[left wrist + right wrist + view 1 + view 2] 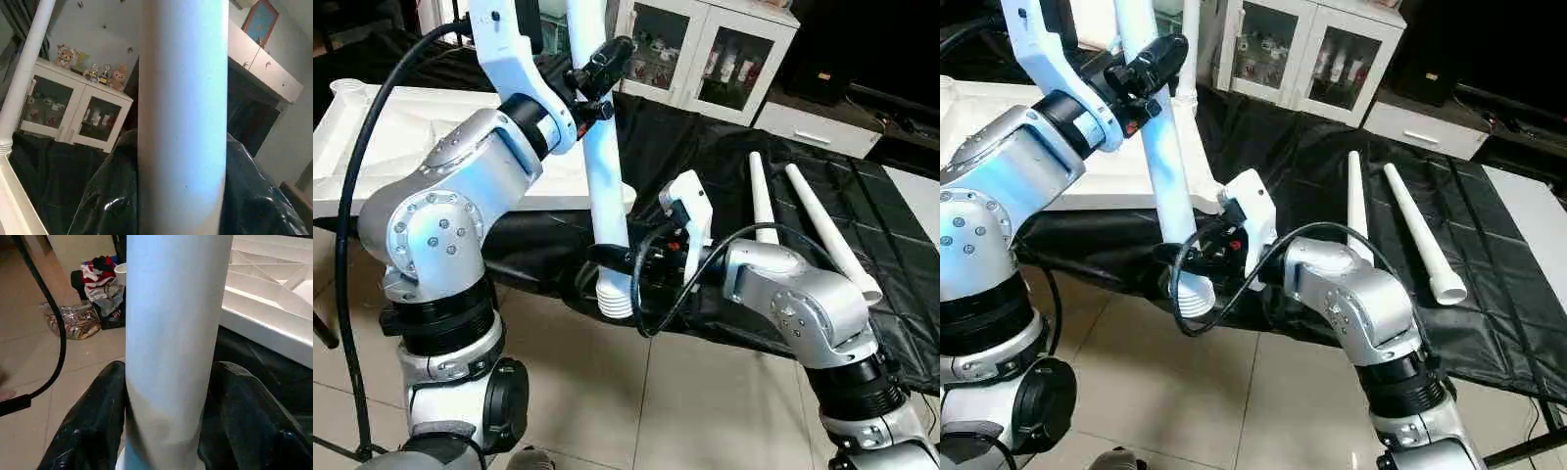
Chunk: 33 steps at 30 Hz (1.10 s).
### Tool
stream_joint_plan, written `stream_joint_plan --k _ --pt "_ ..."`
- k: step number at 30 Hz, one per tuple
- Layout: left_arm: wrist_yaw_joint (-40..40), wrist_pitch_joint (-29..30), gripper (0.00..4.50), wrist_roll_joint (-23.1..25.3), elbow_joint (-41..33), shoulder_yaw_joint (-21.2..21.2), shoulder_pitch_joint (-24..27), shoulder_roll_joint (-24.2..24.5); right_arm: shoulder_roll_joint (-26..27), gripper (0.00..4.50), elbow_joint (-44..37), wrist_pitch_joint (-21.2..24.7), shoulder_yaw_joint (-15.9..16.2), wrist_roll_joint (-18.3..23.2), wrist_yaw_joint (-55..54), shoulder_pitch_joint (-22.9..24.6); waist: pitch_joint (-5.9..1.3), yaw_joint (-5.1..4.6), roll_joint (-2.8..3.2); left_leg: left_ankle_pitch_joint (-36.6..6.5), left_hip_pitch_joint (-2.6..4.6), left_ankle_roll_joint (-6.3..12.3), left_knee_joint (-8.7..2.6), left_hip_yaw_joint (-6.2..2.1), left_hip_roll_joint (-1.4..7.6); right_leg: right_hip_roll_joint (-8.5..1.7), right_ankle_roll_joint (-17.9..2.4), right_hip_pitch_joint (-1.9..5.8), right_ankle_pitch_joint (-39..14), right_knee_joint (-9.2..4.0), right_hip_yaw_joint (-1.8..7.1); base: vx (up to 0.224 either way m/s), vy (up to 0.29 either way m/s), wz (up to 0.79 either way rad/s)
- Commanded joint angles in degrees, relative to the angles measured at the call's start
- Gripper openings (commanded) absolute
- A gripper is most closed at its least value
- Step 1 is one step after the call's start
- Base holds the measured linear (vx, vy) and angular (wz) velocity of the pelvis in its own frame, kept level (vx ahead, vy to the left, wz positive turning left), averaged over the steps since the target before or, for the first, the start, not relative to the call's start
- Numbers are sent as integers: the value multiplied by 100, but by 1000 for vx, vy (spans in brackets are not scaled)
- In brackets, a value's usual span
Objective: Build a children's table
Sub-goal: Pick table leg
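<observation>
The children's table top (372, 137) lies ribbed side up on the black-sheeted work table (705, 166), at the left. I hold one white leg (605, 186) nearly upright over the work table's front edge, its ribbed end (617, 299) pointing down. My left gripper (592, 93) is shut on its upper part. My right gripper (612, 259) closes round the lower part, and both black fingers (93, 431) lie against the tube. Two more legs (762, 201) (827, 230) lie side by side on the sheet to the right. Another leg (1190, 49) stands upright at the top's far corner.
White cabinets with glass doors (705, 54) stand behind the work table. A black cable (347, 245) loops along my left arm. Tiled floor (705, 392) lies below the held leg. Bags and clothes (93, 289) lie on the floor beyond.
</observation>
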Motion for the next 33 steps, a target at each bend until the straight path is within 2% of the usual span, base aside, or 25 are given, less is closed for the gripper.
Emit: stream_joint_plan --k 1,7,12,17,18,21,24,28,29,30,31,32,33 --pt "-59 -34 164 -88 -55 -106 -28 -26 -36 246 -59 -14 -164 52 27 11 -346 -30 149 -1812 171 -766 -549 -152 377 -612 -399 134 -1324 -526 368 0 0 0" --pt "-58 -31 164 -178 -57 -61 -30 -65 -34 194 -91 91 -227 257 161 46 -339 -32 157 -1893 173 -777 -554 -156 378 -612 -400 122 -1382 -538 367 0 0 0" --pt "-43 -9 164 -260 -51 -20 -33 -100 -68 185 -73 97 -273 280 208 60 -343 -27 179 -1857 170 -784 -554 -154 373 -607 -418 126 -1297 -530 369 0 0 0" --pt "-82 -14 164 -229 -44 -101 -28 -30 -53 184 -60 96 -311 332 190 59 -333 -31 186 -1961 178 -788 -560 -158 376 -612 -407 114 -1436 -549 371 0 0 0" --pt "-143 -1 220 -297 -42 -93 -9 -27 -48 184 -62 105 -326 352 193 61 -332 -34 187 -1979 175 -798 -564 -164 381 -617 -410 114 -1455 -552 371 0 0 0" --pt "-361 115 236 -477 -62 -100 74 46 -64 184 -58 110 -414 438 254 60 -328 -33 187 -2057 180 -792 -561 -160 369 -617 -411 107 -1554 -566 370 0 0 0" --pt "-714 233 255 -724 -108 -127 184 212 -120 184 -104 112 -608 661 444 43 -327 -24 221 -2068 182 -804 -576 -163 383 -610 -449 94 -1488 -553 373 0 0 0" --pt "-1178 407 279 -1055 -200 -153 277 454 -189 184 -208 204 -918 1092 705 45 -328 -15 226 -2077 190 -792 -576 -156 372 -607 -520 106 -1416 -537 371 0 0 0" --pt "-1178 407 312 -1055 -200 -153 277 454 -189 184 -208 204 -918 1092 705 45 -331 -13 228 -2058 184 -785 -577 -156 373 -611 -538 111 -1394 -535 372 0 0 0" --pt "-1419 607 312 -1345 -230 -122 300 552 -245 184 -240 276 -1062 1322 873 64 -321 -11 236 -2035 179 -791 -582 -152 378 -610 -561 103 -1367 -538 374 0 0 0" --pt "-1563 797 319 -1614 -226 -56 303 608 -311 184 -277 360 -1173 1547 1056 97 -325 3 279 -2067 190 -797 -572 -161 367 -609 -588 109 -1370 -515 369 0 0 0" --pt "-1645 910 319 -1777 -212 -8 300 640 -372 184 -305 435 -1247 1718 1199 131 -320 8 260 -2074 184 -775 -574 -148 365 -604 -621 113 -1377 -526 372 0 0 0" --pt "-1716 990 323 -1939 -184 48 290 640 -483 184 -365 503 -1266 1858 1406 218 -310 35 305 -2088 182 -768 -577 -149 367 -607 -646 109 -1371 -521 373 0 0 0"
